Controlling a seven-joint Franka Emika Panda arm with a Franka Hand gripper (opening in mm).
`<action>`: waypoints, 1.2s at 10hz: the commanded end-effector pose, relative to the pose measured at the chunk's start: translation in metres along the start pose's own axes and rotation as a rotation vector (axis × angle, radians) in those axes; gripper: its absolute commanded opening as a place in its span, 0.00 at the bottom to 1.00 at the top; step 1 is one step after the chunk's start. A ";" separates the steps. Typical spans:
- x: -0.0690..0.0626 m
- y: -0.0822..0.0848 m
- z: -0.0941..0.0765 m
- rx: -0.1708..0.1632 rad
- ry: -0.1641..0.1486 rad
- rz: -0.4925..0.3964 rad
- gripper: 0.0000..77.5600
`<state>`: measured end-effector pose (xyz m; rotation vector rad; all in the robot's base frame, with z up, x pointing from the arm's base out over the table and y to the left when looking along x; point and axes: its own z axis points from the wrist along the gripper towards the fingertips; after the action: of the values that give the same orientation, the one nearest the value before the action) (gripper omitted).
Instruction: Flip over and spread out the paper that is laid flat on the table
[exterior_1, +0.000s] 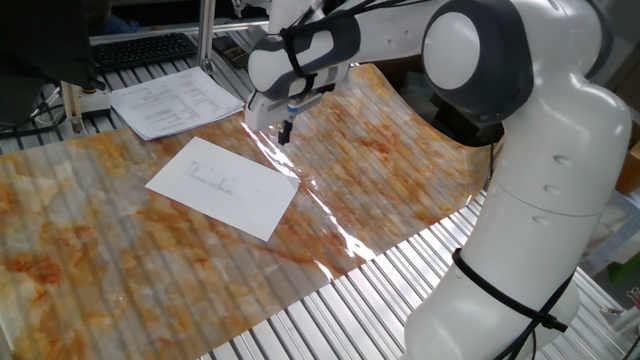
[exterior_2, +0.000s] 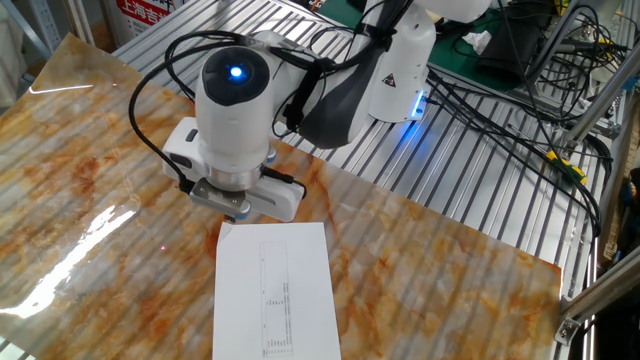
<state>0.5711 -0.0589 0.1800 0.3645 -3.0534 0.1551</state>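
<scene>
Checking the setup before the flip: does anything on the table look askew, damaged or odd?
Nothing looks damaged. The paper lies flat, printed face up, creased at the corner near the gripper. The marbled plastic sheet is wavy and rides up at its far corner. The gripper hovers above the paper's far edge; the stack of printed pages sits fanned slightly.

You get two raised fixed cameras looking down on the worktop (exterior_1: 120, 270) from different sides. One sits beside the arm's base, facing along it toward the far clutter. The other looks back toward the arm from nearer in. Both share the paper (exterior_1: 223, 186) (exterior_2: 274, 290) and the tool (exterior_1: 285, 131) just beside its edge.
</scene>
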 end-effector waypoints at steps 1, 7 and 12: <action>-0.001 -0.013 0.033 -0.008 -0.045 -0.001 0.01; 0.008 -0.017 0.060 -0.025 -0.062 -0.001 0.01; 0.015 -0.023 0.074 -0.029 -0.074 -0.001 0.01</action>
<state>0.5626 -0.0837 0.1196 0.3776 -3.1073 0.1053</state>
